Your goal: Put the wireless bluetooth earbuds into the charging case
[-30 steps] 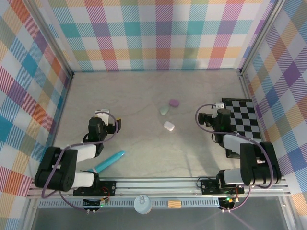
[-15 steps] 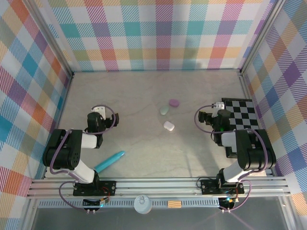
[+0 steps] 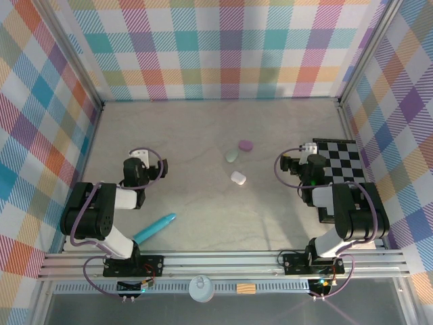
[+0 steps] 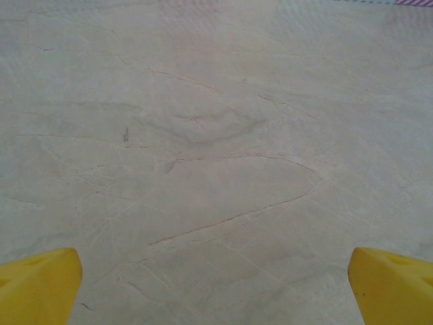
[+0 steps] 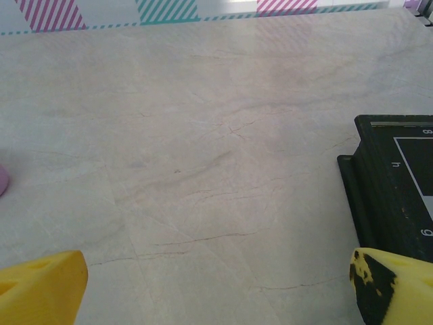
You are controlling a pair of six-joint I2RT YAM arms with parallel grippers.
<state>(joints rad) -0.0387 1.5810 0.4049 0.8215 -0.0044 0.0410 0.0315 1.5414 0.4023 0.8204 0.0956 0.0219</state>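
Three pebble-like charging cases lie mid-table: a purple case [image 3: 245, 145], a mint green case [image 3: 232, 156] and a white case [image 3: 238, 178]. They look closed, and the tiny earbuds are hidden or out of view. My left gripper [image 3: 139, 158] rests low at the left, well apart from the cases, and stands open [image 4: 216, 277] over bare table with nothing between its yellow fingertips [image 4: 40, 284]. My right gripper [image 3: 308, 150] sits to the right of the cases and is also open [image 5: 220, 281] and empty. The purple case's edge [image 5: 2, 181] peeks in at the left.
A long turquoise stick [image 3: 154, 228] lies near the left arm's base. A black chessboard lies on the right side, its corner [image 5: 392, 196] close to my right fingers. Plaid walls enclose the marbled table [image 3: 196, 128].
Both arms have moved only a little since a second ago. The left gripper has shifted slightly. The cases and the stick have not moved.
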